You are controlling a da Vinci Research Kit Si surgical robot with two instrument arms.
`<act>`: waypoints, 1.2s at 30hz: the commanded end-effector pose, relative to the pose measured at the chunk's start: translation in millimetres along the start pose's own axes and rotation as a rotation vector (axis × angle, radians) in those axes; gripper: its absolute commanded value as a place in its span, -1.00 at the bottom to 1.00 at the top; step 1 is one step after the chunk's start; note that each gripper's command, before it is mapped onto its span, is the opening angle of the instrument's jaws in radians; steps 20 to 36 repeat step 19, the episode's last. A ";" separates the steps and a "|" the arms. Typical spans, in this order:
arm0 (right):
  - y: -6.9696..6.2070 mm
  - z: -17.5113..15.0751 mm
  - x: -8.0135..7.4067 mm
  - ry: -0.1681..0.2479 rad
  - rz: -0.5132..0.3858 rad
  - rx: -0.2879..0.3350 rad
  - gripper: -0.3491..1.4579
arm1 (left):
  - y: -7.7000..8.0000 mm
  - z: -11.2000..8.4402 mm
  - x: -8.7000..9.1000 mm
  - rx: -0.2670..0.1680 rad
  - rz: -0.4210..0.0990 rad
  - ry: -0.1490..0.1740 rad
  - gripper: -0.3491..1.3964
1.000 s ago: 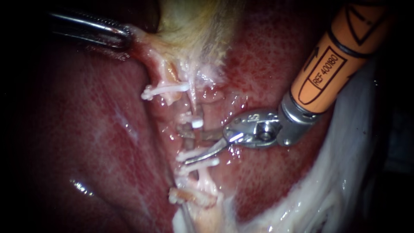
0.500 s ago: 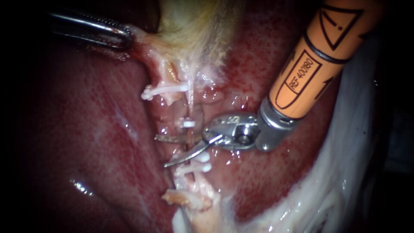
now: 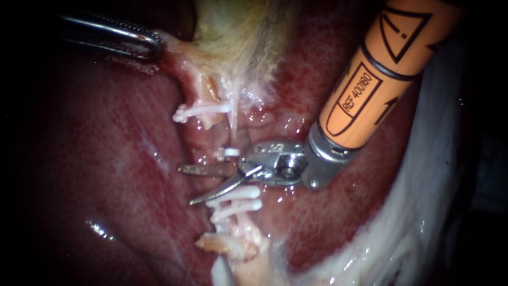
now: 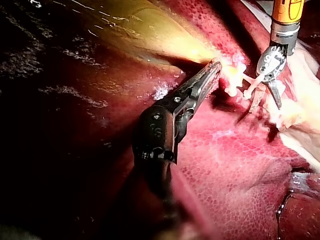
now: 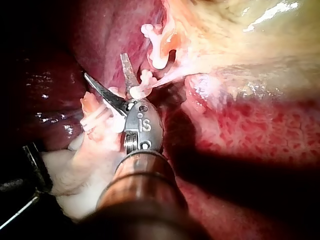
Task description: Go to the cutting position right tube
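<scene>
Two blades of the right instrument's hand are spread wide, straddling the tube between white clips; the gallbladder is clamped in the left instrument's hand.

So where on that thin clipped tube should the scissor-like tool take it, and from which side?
Probably the bare stretch of the tube between the single upper clip and the two lower clips. The tube runs up and down the endoscope view, so coming crosswise from its right suits it, as the right instrument lies now, open jaws astride that stretch.
</scene>
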 end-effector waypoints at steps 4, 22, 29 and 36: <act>-1.3 0.0 1.3 0.008 0.003 0.012 0.70 | 0.0 0.0 0.0 -0.001 0.000 0.000 -1.00; -1.7 -0.1 1.6 0.012 0.005 0.012 0.70 | 0.0 0.0 0.0 0.000 0.000 0.000 -1.00; -1.7 -0.1 1.6 0.012 0.005 0.012 0.70 | 0.0 0.0 0.0 0.000 0.000 0.000 -1.00; -1.7 -0.1 1.6 0.012 0.005 0.012 0.70 | 0.0 0.0 0.0 0.000 0.000 0.000 -1.00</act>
